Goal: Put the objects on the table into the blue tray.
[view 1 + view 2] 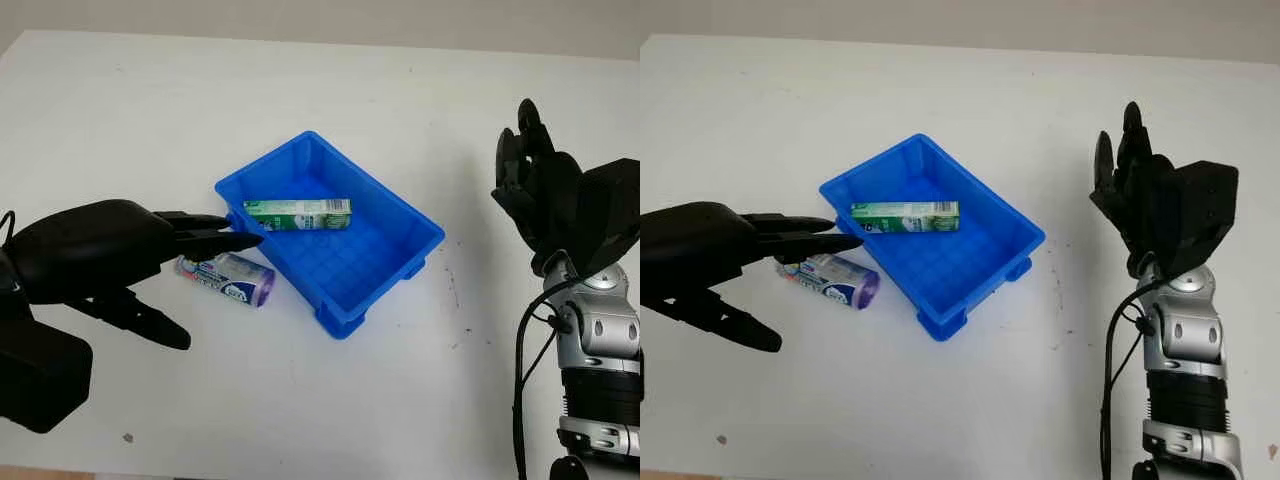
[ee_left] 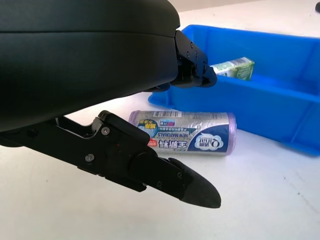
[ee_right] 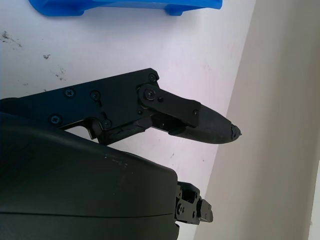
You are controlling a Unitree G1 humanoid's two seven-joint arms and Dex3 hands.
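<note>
On the white table (image 1: pixel 330 400), my open left hand (image 1: pixel 150 255) hovers over the purple roll (image 1: pixel 226 277), lying lengthwise beside the blue tray (image 1: pixel 400 215); my right hand (image 1: pixel 545 190), also open, is well apart

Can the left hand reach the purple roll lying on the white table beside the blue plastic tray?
Probably yes. The open left hand hovers right over the purple roll, which lies outside the blue plastic tray, and nothing stands between them.

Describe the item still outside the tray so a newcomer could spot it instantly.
Find the blue tray in the middle of the white table. Just outside its wall on the robot's left lies a roll on its side, beneath the open left hand. Unlike the green-and-white box inside the tray, it is cylindrical, pale purple, with a printed label.
</note>
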